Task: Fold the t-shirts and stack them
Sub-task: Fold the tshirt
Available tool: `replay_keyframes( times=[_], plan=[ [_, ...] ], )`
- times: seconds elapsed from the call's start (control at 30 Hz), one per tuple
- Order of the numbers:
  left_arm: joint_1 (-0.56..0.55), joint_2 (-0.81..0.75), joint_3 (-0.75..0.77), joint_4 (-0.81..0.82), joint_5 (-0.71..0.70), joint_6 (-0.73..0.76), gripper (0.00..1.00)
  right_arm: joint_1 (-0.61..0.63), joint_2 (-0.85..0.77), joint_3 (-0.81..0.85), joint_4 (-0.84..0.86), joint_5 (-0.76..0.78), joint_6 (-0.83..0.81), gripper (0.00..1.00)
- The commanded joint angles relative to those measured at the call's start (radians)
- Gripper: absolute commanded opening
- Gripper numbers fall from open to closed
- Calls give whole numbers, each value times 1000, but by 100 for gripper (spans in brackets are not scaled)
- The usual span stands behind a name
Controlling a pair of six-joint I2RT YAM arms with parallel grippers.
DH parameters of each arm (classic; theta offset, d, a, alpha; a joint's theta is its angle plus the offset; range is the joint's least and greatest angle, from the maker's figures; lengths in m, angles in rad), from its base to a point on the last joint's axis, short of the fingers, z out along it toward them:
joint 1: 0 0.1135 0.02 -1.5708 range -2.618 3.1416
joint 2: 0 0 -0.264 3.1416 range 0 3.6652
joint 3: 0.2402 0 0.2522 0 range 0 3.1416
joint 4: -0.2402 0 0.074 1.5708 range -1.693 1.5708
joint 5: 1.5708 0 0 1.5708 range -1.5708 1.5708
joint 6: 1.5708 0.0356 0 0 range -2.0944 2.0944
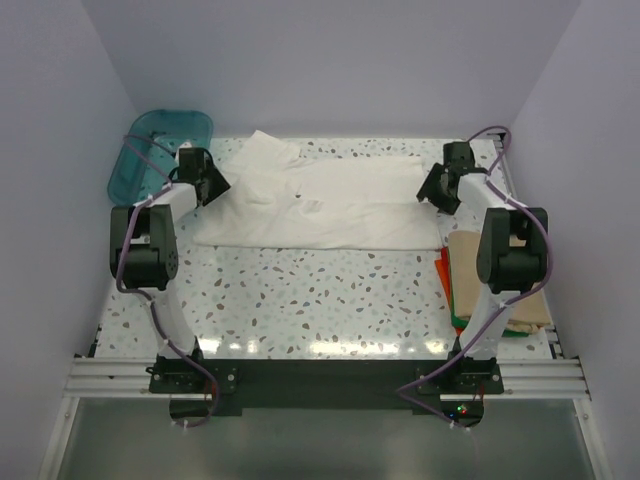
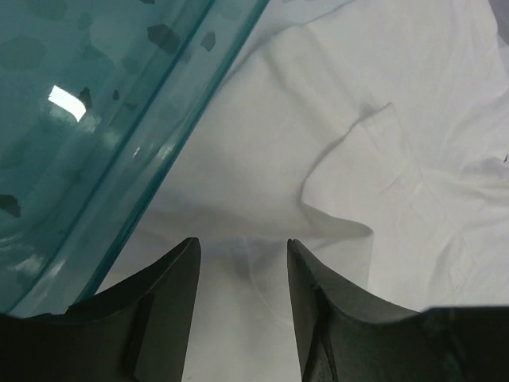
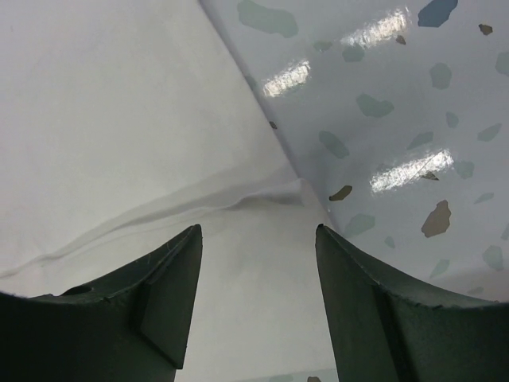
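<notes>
The left pincer and right pincer gape empty over opposite ends of the white shirt, seemingly poised to fold it.

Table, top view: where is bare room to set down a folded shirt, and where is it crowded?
Free: the broad table strip between the off-white shirt and the arm bases. Crowded: right edge, with the tan shirt pile; far-left corner, with the teal tub.
</notes>
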Motion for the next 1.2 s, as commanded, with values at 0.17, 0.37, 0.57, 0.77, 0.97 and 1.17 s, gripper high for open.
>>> replay_keyframes(
  times=[0.17, 0.37, 0.57, 0.77, 0.97, 1.17],
  plan=[
    [-2, 64, 91, 4, 40, 78, 51, -4, 6, 66, 30, 8, -7, 62],
    [-3, 82, 85, 7, 74, 83, 46, -37, 12, 61, 29, 17, -14, 62],
    [-3, 73, 73, 14, 75, 86, 31, -46, 23, 62, 32, 14, -14, 62],
    [-3, 64, 76, 14, 83, 83, 20, -46, 61, 81, 33, -18, -6, 61],
    [-5, 67, 68, 14, 92, 72, 13, -46, 72, 76, 44, -58, 9, 57],
    [-3, 53, 59, 14, 84, 69, 6, -46, 51, 64, 50, -64, 11, 50]
  ],
)
